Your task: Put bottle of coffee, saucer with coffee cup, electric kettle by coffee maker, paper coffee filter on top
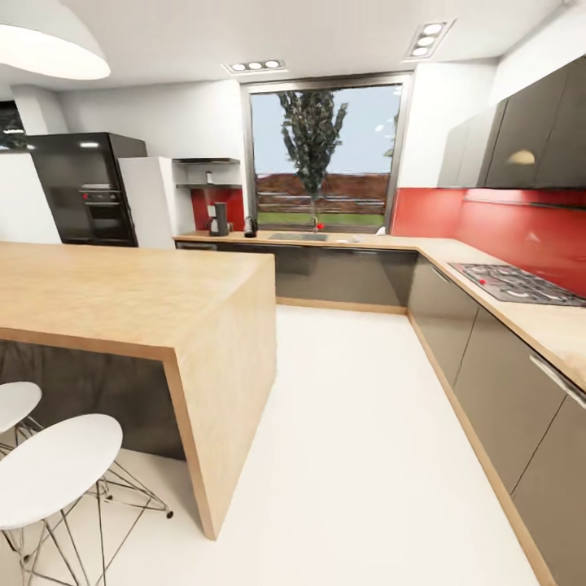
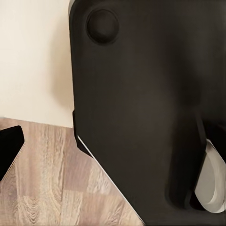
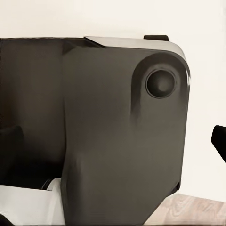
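A white-floored kitchen (image 1: 350,456): two white stools (image 1: 49,468) stand nearest, beside one big wooden island bar (image 1: 122,293) lying between camera and far wall. Beyond, one coffee maker (image 1: 218,219) and one electric kettle (image 1: 250,227) sit on the kitchen countertop (image 1: 374,241), near the sink (image 1: 298,237); the kitchen shelf (image 1: 208,185) hangs above. Wrist cameras face dark robot body; whether either pincer is released or clenched cannot be told.

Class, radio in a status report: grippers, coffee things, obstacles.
Gripper states unreadable in wrist views. Tall black coffee maker on far light-wood kitchen countertop, dark kettle beside it. Big wooden island bar near left.
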